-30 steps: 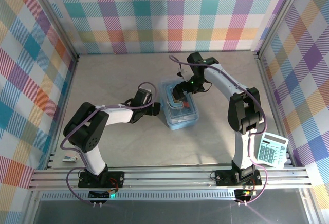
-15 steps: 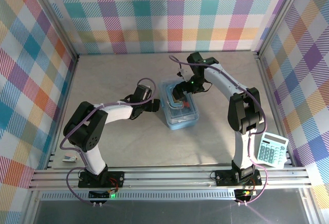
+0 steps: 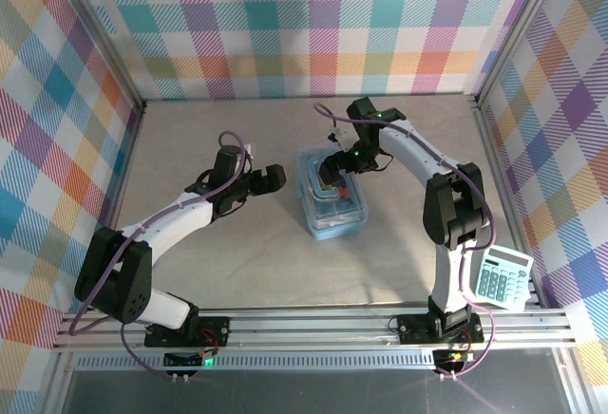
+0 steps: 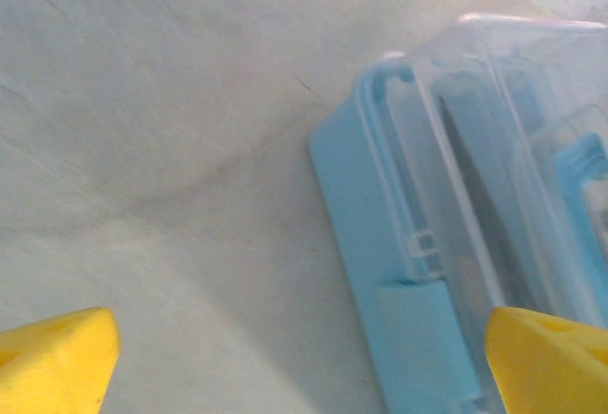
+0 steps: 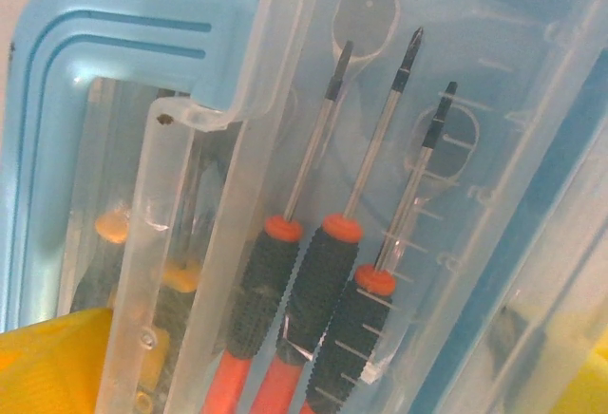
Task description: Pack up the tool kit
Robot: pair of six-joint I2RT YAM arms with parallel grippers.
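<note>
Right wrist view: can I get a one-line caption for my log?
Three screwdrivers with black-and-red handles lie side by side in the translucent blue case, tips pointing up-frame.

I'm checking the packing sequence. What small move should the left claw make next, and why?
Probably ease the open left claw toward the side of the case to steady it: it hangs apart from the case, while the right claw hovers over three screwdrivers lying inside.

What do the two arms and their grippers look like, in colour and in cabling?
The left arm and the right arm have white links and black joints, with a purple cable looping along each. The left gripper and the right gripper look black from above; the wrist views show yellow fingertips.
</note>
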